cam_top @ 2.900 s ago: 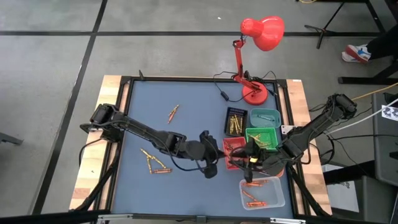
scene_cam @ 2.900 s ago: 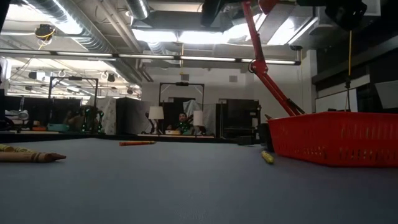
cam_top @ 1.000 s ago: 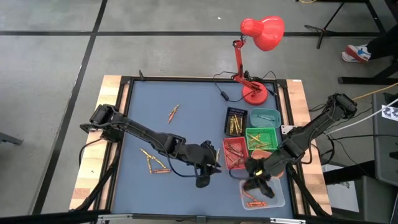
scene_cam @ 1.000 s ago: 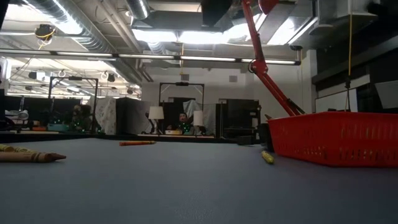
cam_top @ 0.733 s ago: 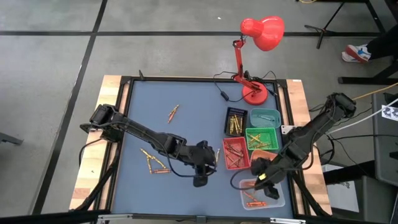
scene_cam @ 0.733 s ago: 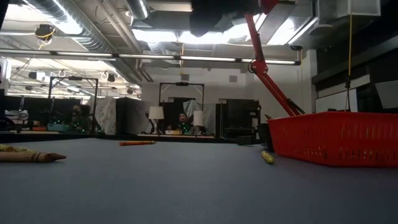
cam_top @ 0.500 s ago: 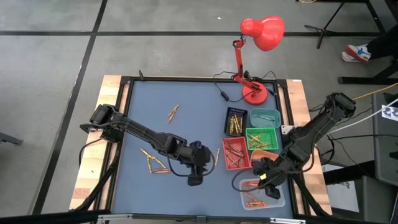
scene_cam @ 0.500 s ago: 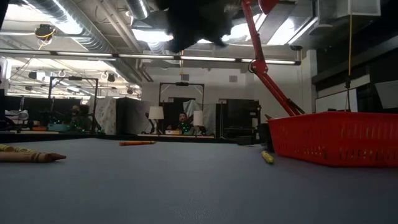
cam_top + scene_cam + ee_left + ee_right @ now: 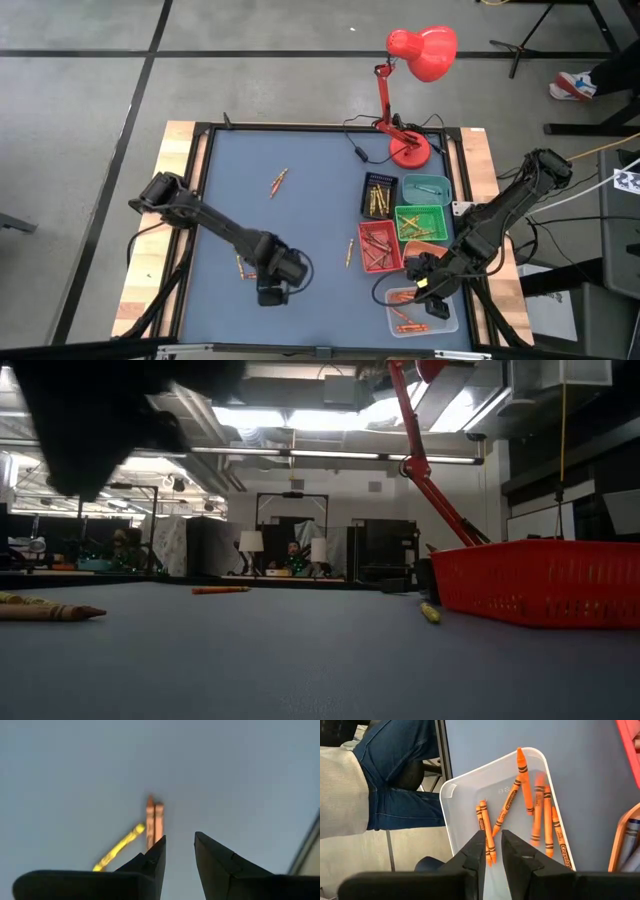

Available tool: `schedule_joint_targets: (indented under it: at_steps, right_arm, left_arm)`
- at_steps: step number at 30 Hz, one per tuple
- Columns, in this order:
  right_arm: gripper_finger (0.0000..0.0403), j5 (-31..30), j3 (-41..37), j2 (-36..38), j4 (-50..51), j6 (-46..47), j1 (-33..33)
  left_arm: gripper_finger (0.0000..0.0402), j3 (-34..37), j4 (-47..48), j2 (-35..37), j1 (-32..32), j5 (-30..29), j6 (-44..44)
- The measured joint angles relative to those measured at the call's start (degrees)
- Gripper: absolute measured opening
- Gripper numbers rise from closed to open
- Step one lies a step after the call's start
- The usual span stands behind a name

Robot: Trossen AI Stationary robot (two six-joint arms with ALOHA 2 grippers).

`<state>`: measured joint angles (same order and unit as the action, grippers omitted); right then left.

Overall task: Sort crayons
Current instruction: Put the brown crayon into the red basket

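The blue worktop [image 9: 300,220] carries small trays on its right. The right pincer [image 9: 432,296] hangs over the clear tray [image 9: 465,795] of orange crayons [image 9: 540,810], its fingers slightly parted, holding nothing. The left pincer [image 9: 179,852], spread and empty, hovers above loose crayons [image 9: 154,817] near the left.

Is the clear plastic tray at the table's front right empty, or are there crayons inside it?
Not empty. The clear plastic tray holds several orange crayons lying flat on its bottom, as the right wrist view shows; the high view shows them too.
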<state>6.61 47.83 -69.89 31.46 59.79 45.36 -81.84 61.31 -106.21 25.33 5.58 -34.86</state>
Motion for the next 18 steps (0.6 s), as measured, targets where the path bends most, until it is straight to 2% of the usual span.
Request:
schedule_joint_targets:
  at_steps: [9, 18]
  right_arm:
    - [0.006, 0.0, 0.0, 0.0, 0.0, 0.0, 0.0]
    - [0.006, 0.0, 0.0, 0.0, 0.0, 0.0, 0.0]
  left_arm:
    - [0.0087, 0.9, 0.7, -0.2, 6.7, -7.5, -2.8]
    - [0.0087, 9.6, -7.1, -0.3, 8.6, -7.7, -6.5]
